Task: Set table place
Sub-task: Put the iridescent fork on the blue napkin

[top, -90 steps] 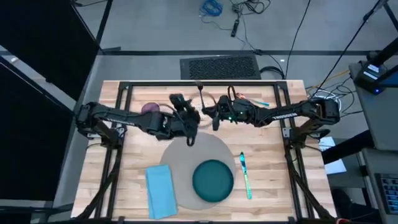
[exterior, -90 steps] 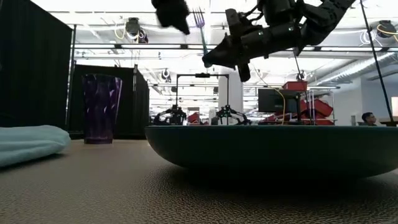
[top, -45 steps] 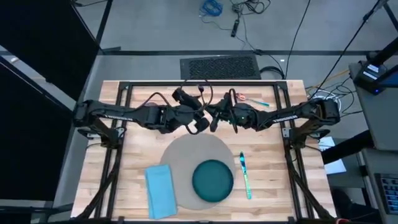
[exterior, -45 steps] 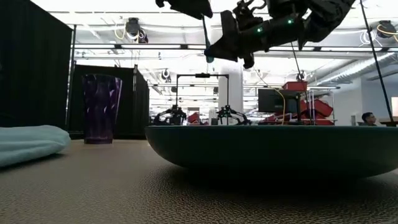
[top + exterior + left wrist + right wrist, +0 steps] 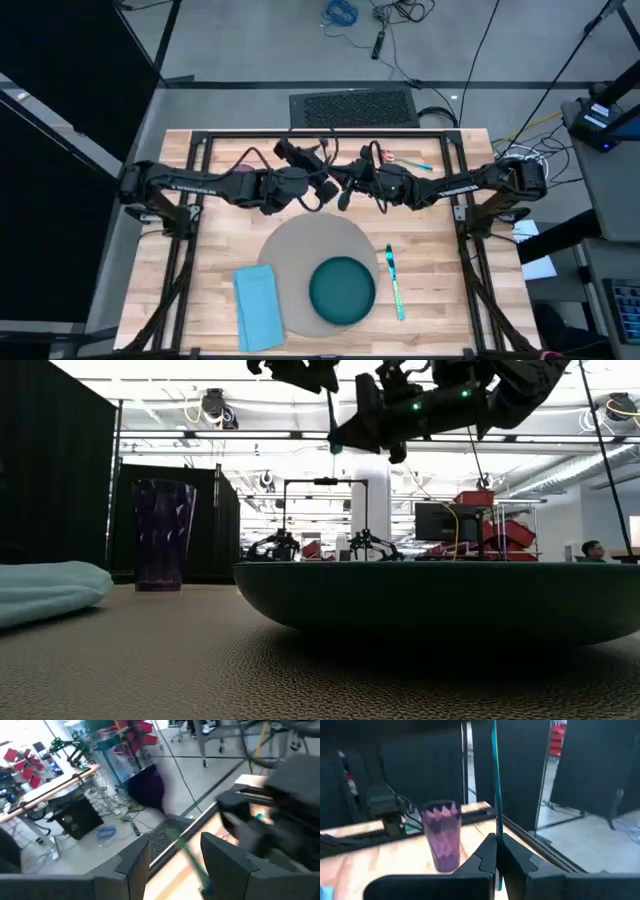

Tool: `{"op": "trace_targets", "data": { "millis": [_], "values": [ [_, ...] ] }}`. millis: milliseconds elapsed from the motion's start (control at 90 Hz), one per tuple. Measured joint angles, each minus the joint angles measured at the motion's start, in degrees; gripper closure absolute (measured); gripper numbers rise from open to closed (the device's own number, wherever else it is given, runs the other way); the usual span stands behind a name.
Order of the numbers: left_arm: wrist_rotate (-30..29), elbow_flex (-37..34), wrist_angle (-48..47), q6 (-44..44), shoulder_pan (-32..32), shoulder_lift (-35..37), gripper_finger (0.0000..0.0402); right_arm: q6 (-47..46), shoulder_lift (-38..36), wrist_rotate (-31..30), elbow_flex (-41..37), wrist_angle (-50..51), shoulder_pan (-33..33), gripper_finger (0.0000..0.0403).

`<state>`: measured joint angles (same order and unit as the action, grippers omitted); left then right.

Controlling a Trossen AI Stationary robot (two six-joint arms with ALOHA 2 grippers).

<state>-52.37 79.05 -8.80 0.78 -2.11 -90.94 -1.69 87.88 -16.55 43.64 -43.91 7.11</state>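
Above the table [image 5: 210,250] | right gripper [image 5: 495,851] jaws clamped on teal utensil [image 5: 494,780]; left gripper [image 5: 172,854] jaws apart

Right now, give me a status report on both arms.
Right end effector shut on thin teal utensil handle, above table's far middle. Left end effector open beside it. Round grey placemat holds dark teal plate.

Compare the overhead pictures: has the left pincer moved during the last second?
No. The left pincer has stayed just beyond the grey placemat's far edge, beside the right pincer.
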Motion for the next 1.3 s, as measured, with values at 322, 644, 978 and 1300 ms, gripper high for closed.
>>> {"op": "trace_targets", "data": {
  "millis": [322,644,978,1300],
  "values": [
    [1.8,0.02,4.33,1.93,1.77,0.0,0.0243,1.36,0.04,0.44,0.0,-3.12,-0.09,0.0403],
    [4.56,0.04,5.52,6.1,1.14,0.0,0.0382,2.97,0.04,0.69,0.02,-3.09,0.44,0.0403],
    [1.59,0.01,4.16,10.67,0.87,0.0,0.0401,4.77,0.02,0.27,0.0,-4.79,0.46,0.0374],
    [-0.17,0.11,4.83,12.88,1.61,0.17,0.0401,3.45,-0.42,-0.14,0.0,-7.59,1.93,0.0219]
  ]
}}
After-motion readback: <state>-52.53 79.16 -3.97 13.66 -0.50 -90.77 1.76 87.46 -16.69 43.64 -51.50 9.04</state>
